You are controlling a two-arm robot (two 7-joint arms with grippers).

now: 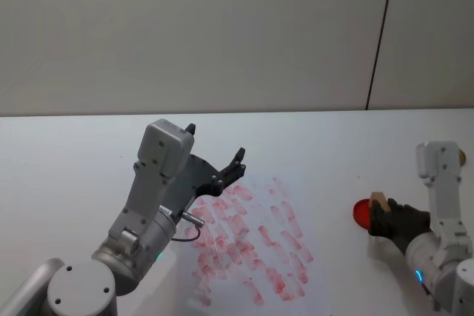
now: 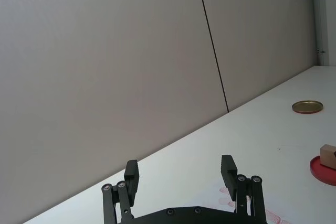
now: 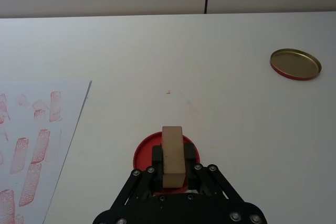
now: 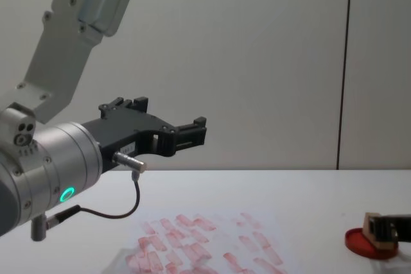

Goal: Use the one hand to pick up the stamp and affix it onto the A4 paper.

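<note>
Right gripper [image 3: 173, 161] is clamped on the stamp [image 3: 172, 142], block upright at the red ink pad [image 3: 140, 153]; can't tell if it's touching the pad. Stamp sits well right of the A4 paper [image 1: 255, 212]. Left gripper [image 2: 180, 167] is raised above the paper's far-left part, fingers spread, holding nothing.

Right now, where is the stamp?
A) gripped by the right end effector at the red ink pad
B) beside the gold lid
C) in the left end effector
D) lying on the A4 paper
A: the right end effector is shut on the stamp at the red ink pad; the left end effector hangs open above the A4 paper.
</note>
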